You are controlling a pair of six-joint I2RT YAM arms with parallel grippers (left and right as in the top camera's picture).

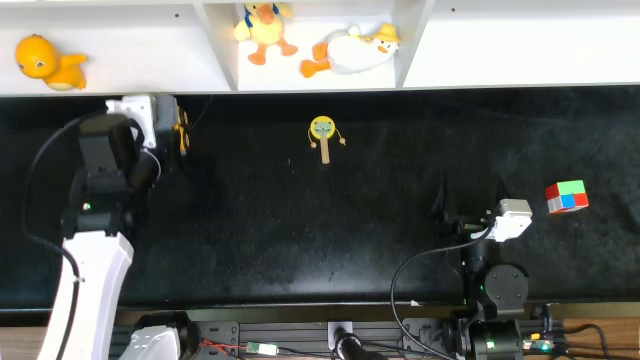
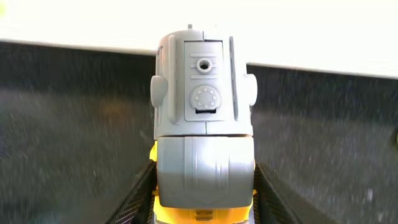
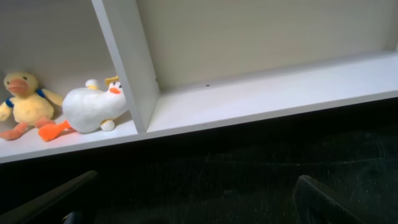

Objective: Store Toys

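A robotics lab bench: black matted worktop (image 1: 250,220), white compartmented shelf unit (image 1: 222,40), exposed coloured wiring (image 1: 262,348) at its front edge.

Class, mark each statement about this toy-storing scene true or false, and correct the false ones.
1. The left hand holds a grey and yellow robot. True.
2. The cube sits in the shelf. False: it lies on the black mat, on the right arm's side.
3. A yellow duck and a white duck share the shelf's middle compartment. True.
4. The right hand grips the rattle. False: that hand is open and holds nothing; the rattle lies on the mat in front of the middle compartment.
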